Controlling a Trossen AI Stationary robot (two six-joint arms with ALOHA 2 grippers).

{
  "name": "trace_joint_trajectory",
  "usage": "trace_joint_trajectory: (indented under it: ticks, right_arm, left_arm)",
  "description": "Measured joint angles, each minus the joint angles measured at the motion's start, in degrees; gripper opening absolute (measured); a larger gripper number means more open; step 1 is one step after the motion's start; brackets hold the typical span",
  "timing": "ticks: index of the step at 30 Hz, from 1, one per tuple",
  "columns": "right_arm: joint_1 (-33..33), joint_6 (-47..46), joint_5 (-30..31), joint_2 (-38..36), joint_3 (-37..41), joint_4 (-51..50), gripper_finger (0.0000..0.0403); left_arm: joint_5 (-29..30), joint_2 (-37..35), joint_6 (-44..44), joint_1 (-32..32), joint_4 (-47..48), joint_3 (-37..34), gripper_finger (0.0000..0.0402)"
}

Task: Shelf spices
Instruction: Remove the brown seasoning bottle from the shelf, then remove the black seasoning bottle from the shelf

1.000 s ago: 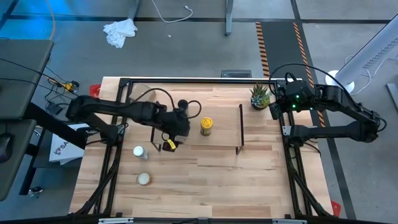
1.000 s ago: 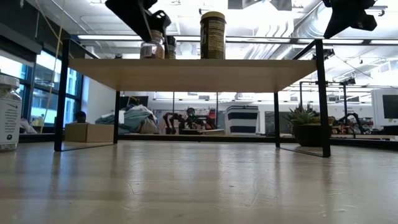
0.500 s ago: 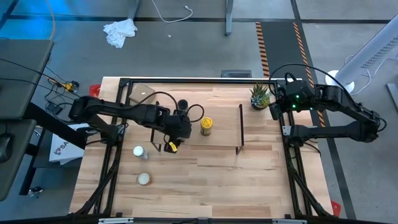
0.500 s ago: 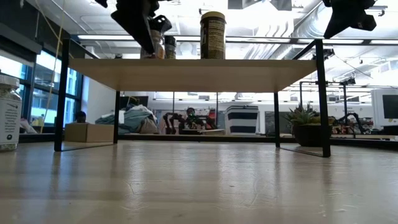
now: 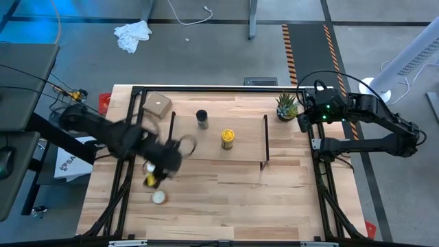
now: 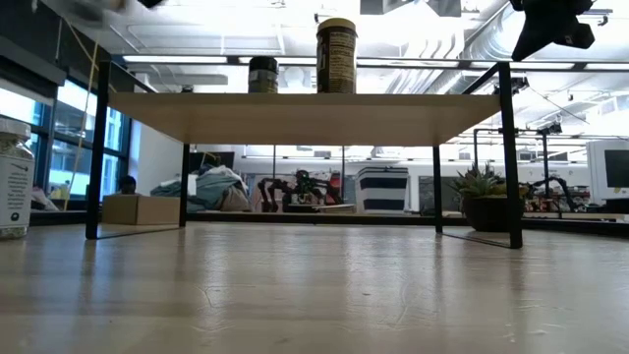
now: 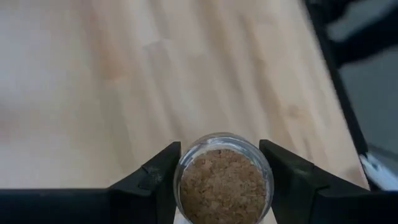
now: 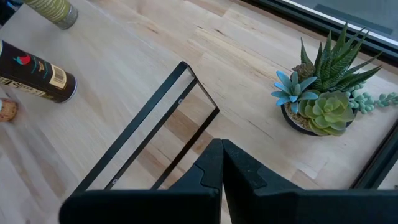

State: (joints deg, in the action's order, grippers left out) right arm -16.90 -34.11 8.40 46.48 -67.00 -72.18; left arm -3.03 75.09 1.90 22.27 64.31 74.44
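Note:
The shelf (image 6: 295, 116) stands across the middle of the table on black legs. The black-capped jar (image 5: 202, 118) and the yellow jar (image 5: 228, 138) stand upright on it; both also show in the low view, the black-capped jar (image 6: 262, 75) left of the yellow jar (image 6: 336, 55). My left gripper (image 5: 152, 177), blurred, is off the shelf's left end over the table, shut on the small glass jar (image 7: 224, 177) with a brown top. A white-capped jar (image 5: 159, 197) stands on the table just near of it. My right gripper (image 8: 222, 163) is shut and empty at the far right. My left gripper pinches the small glass jar between its two fingers, one on each side of the jar's round wall (image 7: 181, 180). The fingers (image 7: 283, 177) come from above, pointing down at the tabletop. The jar's brown top faces the wrist camera. The jar is clear of shelf and table.
A potted succulent (image 5: 287, 106) stands at the table's far right corner. A small cardboard box (image 5: 157, 104) lies at the far left. A white-capped clear jar (image 6: 12, 177) stands at the left in the low view. Black frame rails (image 5: 206, 89) run around the table.
My left gripper has gone quickly from the shelf's left end toward the table's left and near edges, after closing on the small glass jar. The jar, which was at the shelf top beside the black-capped jar, has left the shelf with it.

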Motion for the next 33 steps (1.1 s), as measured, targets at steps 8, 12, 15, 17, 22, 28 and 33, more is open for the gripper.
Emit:
trace_joint_trajectory:
  ticks: [8, 12, 15, 17, 22, 28, 33]
  right_arm:
    - [0.0, 1.0, 0.0, 0.0, 0.0, 0.0, 0.0000]
    - [0.0, 0.2, 0.0, 0.0, 0.0, 0.0, 0.0000]
    - [0.0, -0.4, 0.0, 0.0, 0.0, 0.0, 0.0000]
    - [0.0, -0.5, 0.0, 0.0, 0.0, 0.0, 0.0000]
    - [0.0, -0.6, 0.0, 0.0, 0.0, 0.0, 0.0000]
    - [0.0, -0.6, 0.0, 0.0, 0.0, 0.0, 0.0000]
    - [0.0, -0.5, 0.0, 0.0, 0.0, 0.0, 0.0000]
  left_arm:
    - [4.6, 0.9, 3.9, 13.6, -16.5, -16.5, 0.0177]
    - [10.8, 4.5, 4.0, 13.6, -20.5, -21.0, 0.0177]
    - [10.6, 7.6, 3.6, 12.8, -21.7, -23.2, 0.0177]
    - [10.5, 9.3, 2.6, 12.6, -22.3, -24.0, 0.0177]
    - [8.7, 12.2, 3.1, 12.0, -22.5, -24.3, 0.0216]
    - [4.5, 10.8, 9.0, 10.2, -24.1, -24.3, 0.0252]
    - [4.2, 6.7, 10.0, 8.6, -19.7, -22.0, 0.0259]
